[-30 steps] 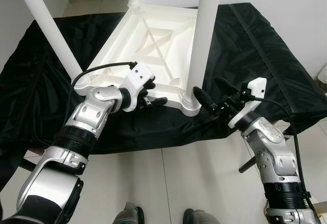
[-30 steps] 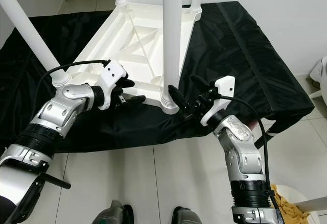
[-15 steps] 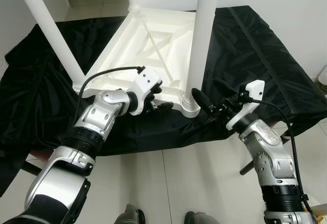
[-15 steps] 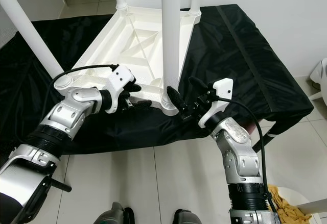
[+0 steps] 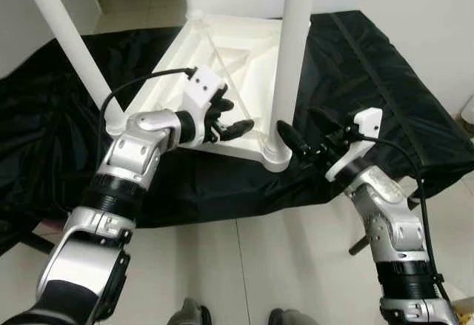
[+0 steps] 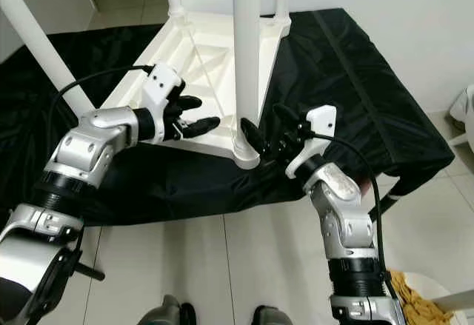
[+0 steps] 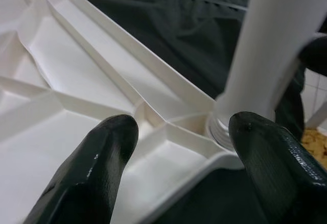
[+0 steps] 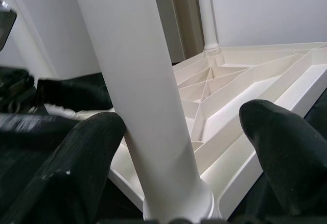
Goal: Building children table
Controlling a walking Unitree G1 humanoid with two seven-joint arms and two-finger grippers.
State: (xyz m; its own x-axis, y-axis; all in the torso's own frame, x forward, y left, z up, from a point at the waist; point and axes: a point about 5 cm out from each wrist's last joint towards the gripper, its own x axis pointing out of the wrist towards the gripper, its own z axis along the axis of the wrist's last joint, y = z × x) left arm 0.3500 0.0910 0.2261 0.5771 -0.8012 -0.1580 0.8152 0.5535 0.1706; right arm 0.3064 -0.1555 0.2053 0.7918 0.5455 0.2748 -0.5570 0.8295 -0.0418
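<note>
Our left gripper (image 5: 231, 116) hovers spread over the upturned table (image 5: 222, 51); our right gripper (image 5: 305, 126) gapes beside its leg (image 5: 291, 51).

Nothing to read here, no text, label, brand, number or sign shows on any surface in these views

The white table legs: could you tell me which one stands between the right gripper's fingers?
The leg at the upturned tabletop's near corner, on the robot's right. The open right gripper brackets its base; the other legs stand farther left and at the back.
</note>
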